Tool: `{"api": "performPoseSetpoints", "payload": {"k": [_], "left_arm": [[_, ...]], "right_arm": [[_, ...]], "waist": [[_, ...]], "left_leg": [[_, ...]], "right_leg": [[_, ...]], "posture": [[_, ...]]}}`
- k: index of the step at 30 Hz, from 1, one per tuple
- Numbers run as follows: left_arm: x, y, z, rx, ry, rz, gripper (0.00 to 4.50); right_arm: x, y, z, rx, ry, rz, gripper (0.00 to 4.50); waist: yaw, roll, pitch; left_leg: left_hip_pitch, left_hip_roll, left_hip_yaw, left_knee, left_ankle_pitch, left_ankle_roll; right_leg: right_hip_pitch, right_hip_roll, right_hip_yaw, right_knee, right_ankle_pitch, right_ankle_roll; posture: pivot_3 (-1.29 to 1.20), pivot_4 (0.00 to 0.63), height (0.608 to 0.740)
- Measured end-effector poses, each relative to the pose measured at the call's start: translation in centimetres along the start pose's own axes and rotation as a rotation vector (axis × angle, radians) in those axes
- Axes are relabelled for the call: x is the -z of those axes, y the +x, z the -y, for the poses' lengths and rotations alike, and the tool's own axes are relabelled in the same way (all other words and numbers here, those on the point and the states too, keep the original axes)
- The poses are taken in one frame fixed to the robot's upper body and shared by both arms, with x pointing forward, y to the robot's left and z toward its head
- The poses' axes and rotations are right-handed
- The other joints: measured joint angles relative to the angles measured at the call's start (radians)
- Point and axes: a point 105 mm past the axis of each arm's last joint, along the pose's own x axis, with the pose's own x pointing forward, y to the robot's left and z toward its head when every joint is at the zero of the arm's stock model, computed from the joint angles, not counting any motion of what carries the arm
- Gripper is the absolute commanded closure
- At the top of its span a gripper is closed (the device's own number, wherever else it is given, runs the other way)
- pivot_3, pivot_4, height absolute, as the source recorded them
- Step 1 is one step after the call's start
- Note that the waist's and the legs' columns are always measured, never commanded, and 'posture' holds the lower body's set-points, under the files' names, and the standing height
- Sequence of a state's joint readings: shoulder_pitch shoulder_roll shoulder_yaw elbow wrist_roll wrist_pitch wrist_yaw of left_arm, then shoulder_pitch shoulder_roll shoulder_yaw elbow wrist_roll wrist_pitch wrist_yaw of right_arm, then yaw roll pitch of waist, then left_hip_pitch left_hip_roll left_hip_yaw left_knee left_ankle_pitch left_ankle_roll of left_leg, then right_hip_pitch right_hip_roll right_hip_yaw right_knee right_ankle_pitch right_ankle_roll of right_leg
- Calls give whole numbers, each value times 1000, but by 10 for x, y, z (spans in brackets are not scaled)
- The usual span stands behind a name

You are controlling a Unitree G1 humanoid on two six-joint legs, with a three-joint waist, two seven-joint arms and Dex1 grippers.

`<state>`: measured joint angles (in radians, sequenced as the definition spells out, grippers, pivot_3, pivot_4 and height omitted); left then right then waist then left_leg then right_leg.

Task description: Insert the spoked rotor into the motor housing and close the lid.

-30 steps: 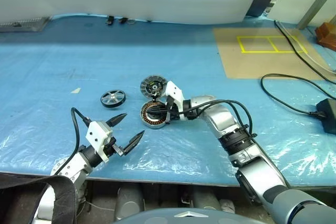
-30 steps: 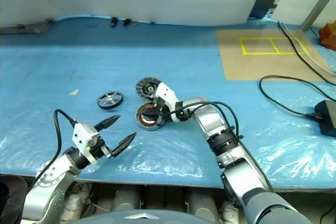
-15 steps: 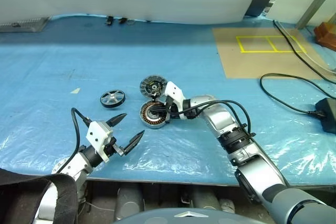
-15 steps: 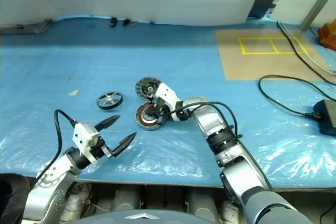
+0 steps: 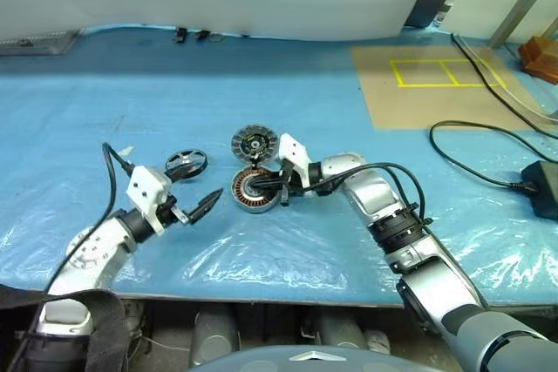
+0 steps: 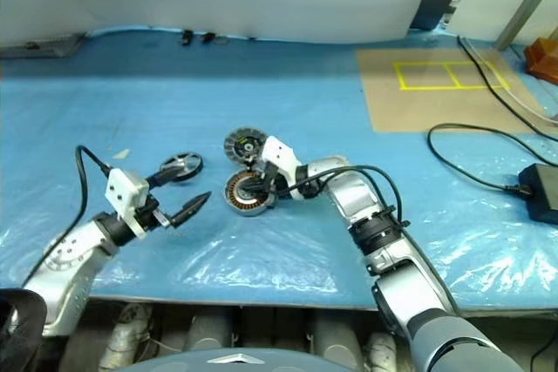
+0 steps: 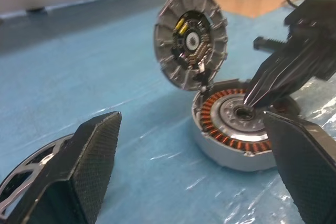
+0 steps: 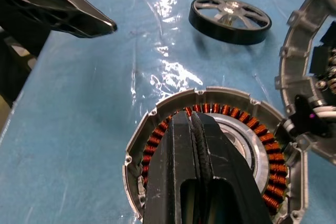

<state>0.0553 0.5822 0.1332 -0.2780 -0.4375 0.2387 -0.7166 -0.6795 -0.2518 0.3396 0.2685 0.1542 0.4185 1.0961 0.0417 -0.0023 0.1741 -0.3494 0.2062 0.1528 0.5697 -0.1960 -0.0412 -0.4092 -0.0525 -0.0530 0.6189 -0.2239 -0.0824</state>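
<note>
The spoked rotor [image 5: 186, 161] lies flat on the blue table, left of the motor housing [image 5: 241, 197]. The housing's copper windings face up. The lid [image 5: 254, 142] stands tilted on edge at the housing's far rim, its ribbed face with the dark centre showing in the left wrist view [image 7: 190, 38]. My right gripper [image 5: 261, 187] is shut with nothing in it, and its tips rest on the housing's silver centre [image 8: 239, 135]. My left gripper [image 5: 207, 184] is open just near of the rotor, with one finger reaching over the rotor's rim and the other pointing toward the housing.
A brown board with yellow tape [image 5: 436, 84] lies at the back right. A black cable [image 5: 471, 158] runs to a black box [image 5: 545, 187] at the right edge. The table's front edge [image 5: 261, 298] is close below the arms.
My left gripper has risen and moved away from the front edge toward the rotor, still open. The right gripper stays shut on the housing's centre.
</note>
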Motion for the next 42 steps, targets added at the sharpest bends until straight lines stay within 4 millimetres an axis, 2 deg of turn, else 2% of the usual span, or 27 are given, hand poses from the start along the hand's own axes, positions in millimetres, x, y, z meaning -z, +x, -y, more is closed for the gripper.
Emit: {"api": "performPoseSetpoints", "payload": {"k": [4, 7, 10, 13, 17, 23, 28, 42], "left_arm": [[-7, -5, -22, 45, 6, -88, 0], [-17, -7, -45, 74, 25, -136, 853], [-24, -10, -69, 83, 50, -187, 1891], [-27, -4, -82, 111, 50, -209, 1891], [-20, 7, -93, 185, 82, -278, 1891], [-20, 33, -113, 226, 247, -364, 1891], [-8, 48, -114, 271, 305, -427, 1891], [3, 55, -103, 406, 363, -521, 1891]], "right_arm": [[-13, -6, -1, -13, -20, 23, 4462], [-18, -7, -5, -32, -12, 39, 4500], [-24, -6, -11, -52, -12, 62, 4500], [-24, -5, -13, -57, 4, 73, 4500], [-23, -5, -15, -55, 21, 75, 4500], [-28, -5, -17, -58, 46, 111, 4500], [-31, -10, -13, -25, 70, 135, 4500], [-28, -25, -15, 14, 99, 134, 4500]], "waist": [[2, 0, 0], [3, 0, 0], [3, 0, 0], [5, 0, 0], [7, 0, 0], [18, -1, 0], [26, -1, 1], [40, -2, 1]], "left_leg": [[0, 0, 0, -1, 1, -1], [0, 0, 0, 0, 2, -3], [0, 0, 0, 0, 2, -4], [-1, 0, 0, 0, 2, -4], [-1, 0, -1, -1, 3, -4], [-2, -1, -2, 0, 3, -4], [-3, -1, -2, -2, 3, -5], [-4, -1, -2, -4, 3, -5]], "right_leg": [[0, 0, 0, 0, 0, 0], [0, 0, 0, 0, 0, 0], [0, 0, 0, 0, 0, 0], [0, 0, 0, 0, 0, 0], [0, 0, -1, 0, 0, 0], [0, -1, -1, -1, 0, 0], [-1, -1, -1, -1, 0, 0], [-1, -1, -1, -4, 0, 1]], "posture": [[0, 150, 740], [0, 150, 740], [0, 150, 740], [0, 150, 740], [0, 150, 740], [0, 150, 740], [0, 150, 740], [0, 150, 740]]}}
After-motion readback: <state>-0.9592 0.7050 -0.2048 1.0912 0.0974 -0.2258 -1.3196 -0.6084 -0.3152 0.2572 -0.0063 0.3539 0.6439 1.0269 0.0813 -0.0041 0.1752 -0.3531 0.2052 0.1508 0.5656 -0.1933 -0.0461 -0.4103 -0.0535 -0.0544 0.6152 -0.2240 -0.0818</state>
